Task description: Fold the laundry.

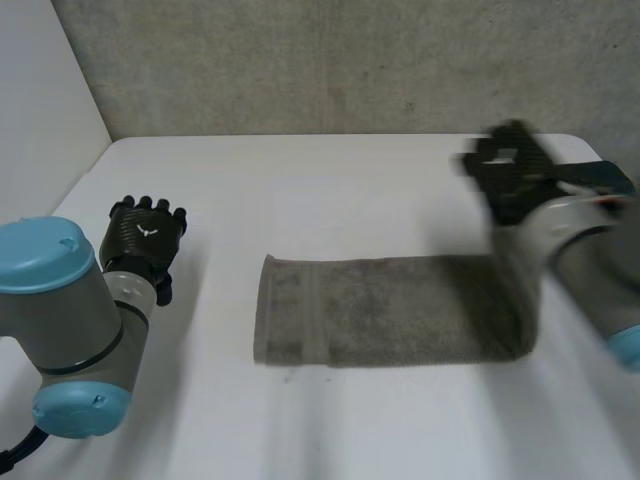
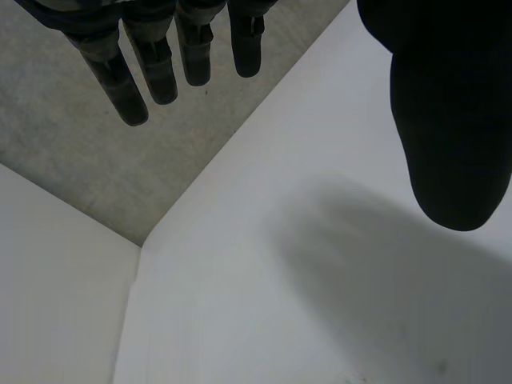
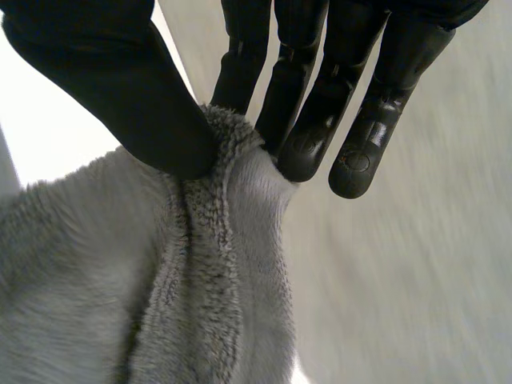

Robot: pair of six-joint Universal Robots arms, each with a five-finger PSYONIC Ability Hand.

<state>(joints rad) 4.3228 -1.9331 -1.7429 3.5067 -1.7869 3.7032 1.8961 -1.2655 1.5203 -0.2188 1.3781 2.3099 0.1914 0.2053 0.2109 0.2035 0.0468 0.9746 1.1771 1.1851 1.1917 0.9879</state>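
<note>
Pinching the grey terry towel by a bunched bit of its hemmed edge, my right hand has the cloth caught between the thumb and the fingers. In the head view that hand is up above the right side of the flat white table. The towel lies as a long rectangular strip across the table's middle, its right end rising toward the hand. My left hand hangs over the table's left side, well apart from the towel, its fingers straight, spread from the thumb, holding nothing.
</note>
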